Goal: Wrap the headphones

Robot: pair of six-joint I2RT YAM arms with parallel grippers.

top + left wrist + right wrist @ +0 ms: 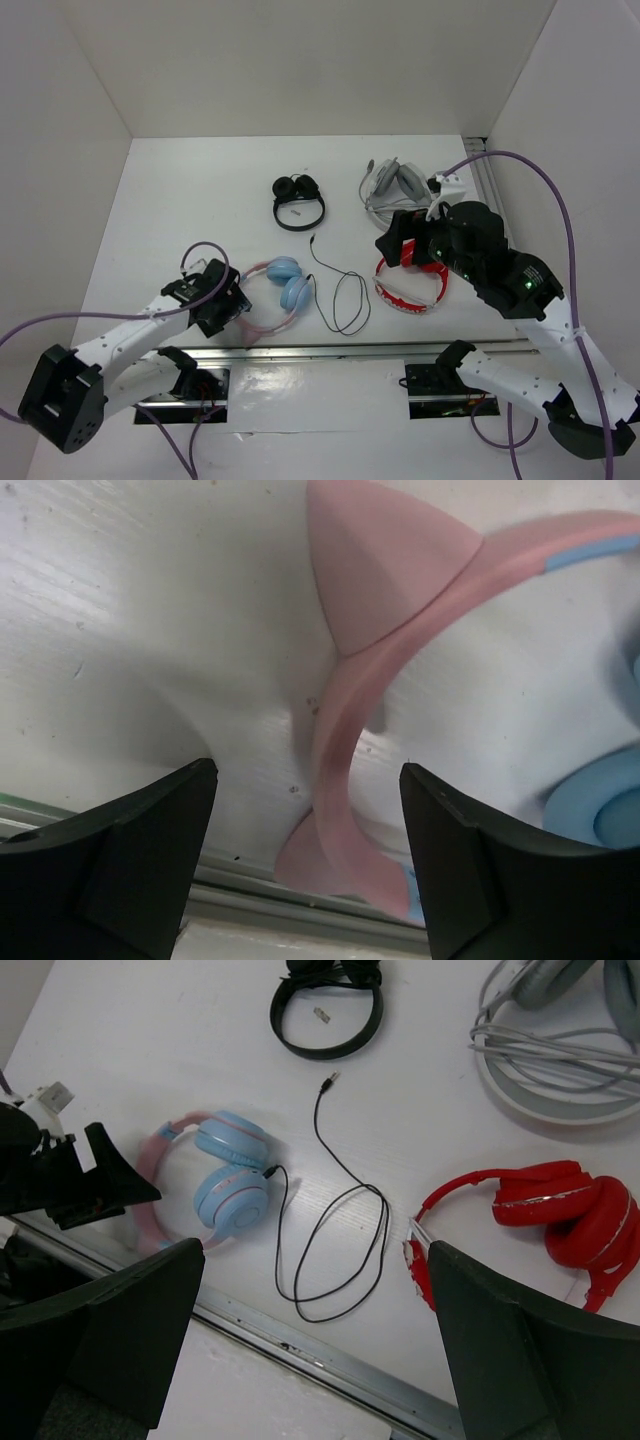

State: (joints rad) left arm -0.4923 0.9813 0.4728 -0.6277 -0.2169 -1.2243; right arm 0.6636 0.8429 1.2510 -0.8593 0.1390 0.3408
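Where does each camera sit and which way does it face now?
Top external: above and behind the robot, looking down on the white table; left arm and right arm show.
Left wrist: on the left hand, close over the pink cat-eared headphones; two fingers show.
Right wrist: on the right hand, high, looking down; two fingers show.
Shared: all see those headphones.

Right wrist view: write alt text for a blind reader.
Pink headphones with blue ear cups lie on a white table, their black cable sprawled loose beside them. Red headphones lie to the right; the open right gripper frames the bottom edge.
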